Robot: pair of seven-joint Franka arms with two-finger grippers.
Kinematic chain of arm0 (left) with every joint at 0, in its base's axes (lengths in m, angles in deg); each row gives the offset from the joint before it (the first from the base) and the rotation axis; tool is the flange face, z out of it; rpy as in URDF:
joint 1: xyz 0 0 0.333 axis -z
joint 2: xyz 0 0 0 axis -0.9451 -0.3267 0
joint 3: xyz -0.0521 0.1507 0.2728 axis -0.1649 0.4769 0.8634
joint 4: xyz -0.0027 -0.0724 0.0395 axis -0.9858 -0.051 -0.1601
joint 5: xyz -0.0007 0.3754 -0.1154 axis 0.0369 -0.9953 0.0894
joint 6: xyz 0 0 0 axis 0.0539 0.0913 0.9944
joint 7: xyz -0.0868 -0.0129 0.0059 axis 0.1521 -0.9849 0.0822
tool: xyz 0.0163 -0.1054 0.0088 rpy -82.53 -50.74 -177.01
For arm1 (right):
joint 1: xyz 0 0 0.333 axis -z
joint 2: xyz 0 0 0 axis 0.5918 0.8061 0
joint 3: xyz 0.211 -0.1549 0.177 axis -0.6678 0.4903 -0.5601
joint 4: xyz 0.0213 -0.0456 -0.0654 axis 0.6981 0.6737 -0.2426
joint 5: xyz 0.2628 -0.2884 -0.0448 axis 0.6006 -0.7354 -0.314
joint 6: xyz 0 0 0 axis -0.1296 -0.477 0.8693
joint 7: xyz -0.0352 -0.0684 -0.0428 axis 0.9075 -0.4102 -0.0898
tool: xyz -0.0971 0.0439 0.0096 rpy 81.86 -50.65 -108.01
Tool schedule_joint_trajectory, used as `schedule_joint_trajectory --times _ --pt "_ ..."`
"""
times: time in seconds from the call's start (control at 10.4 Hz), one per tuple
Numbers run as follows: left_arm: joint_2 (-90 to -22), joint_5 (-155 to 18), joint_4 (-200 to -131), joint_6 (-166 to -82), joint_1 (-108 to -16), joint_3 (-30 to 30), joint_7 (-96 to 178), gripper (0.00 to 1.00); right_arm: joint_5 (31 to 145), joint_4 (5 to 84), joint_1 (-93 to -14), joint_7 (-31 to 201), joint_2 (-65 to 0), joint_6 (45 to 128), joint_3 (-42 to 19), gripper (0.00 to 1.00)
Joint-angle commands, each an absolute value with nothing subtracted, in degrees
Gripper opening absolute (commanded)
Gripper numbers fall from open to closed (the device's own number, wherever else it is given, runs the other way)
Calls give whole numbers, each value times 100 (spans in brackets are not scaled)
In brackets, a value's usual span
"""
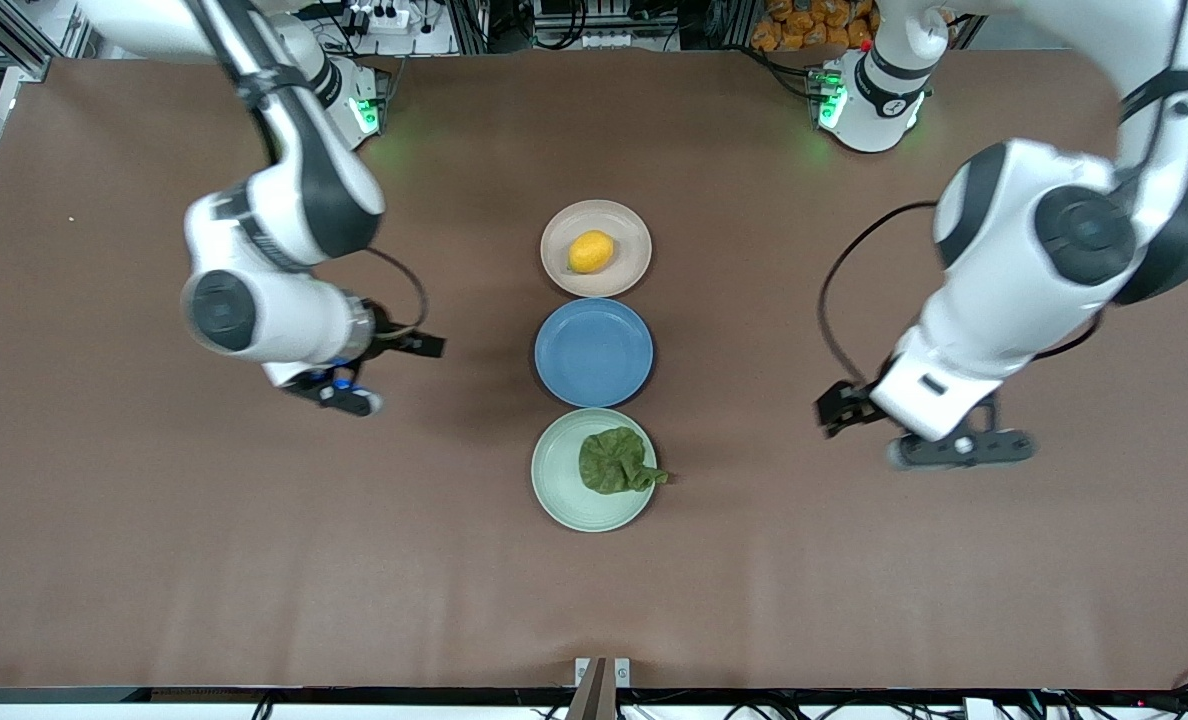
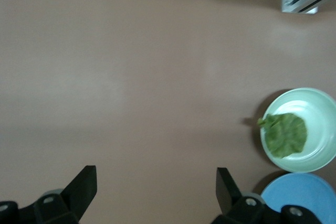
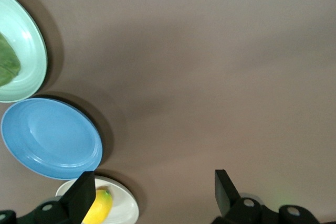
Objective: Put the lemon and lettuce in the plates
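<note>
1. As I look down from the front view, I count three plates on the brown table, set in one row along its middle: a beige-pink plate farthest from the front camera, a blue plate next, and a mint green plate nearest to it.
2. One lemon lies in the beige-pink plate, a little off its centre; the right wrist view shows its yellow end just past one finger.
3. One lettuce leaf lies in the mint green plate, on the half toward the left arm's end of the table, with its short tail reaching over the rim.
4. The blue plate holds nothing — so two of the three plates are filled, one item each.
5. Two arms are in view. The right gripper hangs over bare table toward the right arm's end, level with the blue plate and well apart from it. Its two fingers stand wide apart with nothing between them.
6. The left gripper hangs over bare table toward the left arm's end, about level with the mint green plate and well apart from it. Its two fingers are likewise spread wide — I see only table between them.
</note>
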State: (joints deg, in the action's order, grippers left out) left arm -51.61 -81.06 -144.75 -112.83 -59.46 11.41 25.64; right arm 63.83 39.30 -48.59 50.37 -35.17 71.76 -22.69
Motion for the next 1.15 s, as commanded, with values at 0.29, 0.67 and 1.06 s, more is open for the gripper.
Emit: schedule_joint_trajectory --times 0.29,0.67,1.06 --pt "-4183 -8248 -14732 -9772 -6591 1094 2884 100 5509 2831 -4017 6509 -3607 6096 -2353 100" --pt "-3568 -8160 -15047 -9463 -6908 1068 3113 100 5203 2891 -3726 7352 -4370 6068 -2178 100" --pt "-3417 -8055 -15119 -9427 -7005 1085 3113 100 5193 3163 -3392 8094 -5012 6085 -2089 100"
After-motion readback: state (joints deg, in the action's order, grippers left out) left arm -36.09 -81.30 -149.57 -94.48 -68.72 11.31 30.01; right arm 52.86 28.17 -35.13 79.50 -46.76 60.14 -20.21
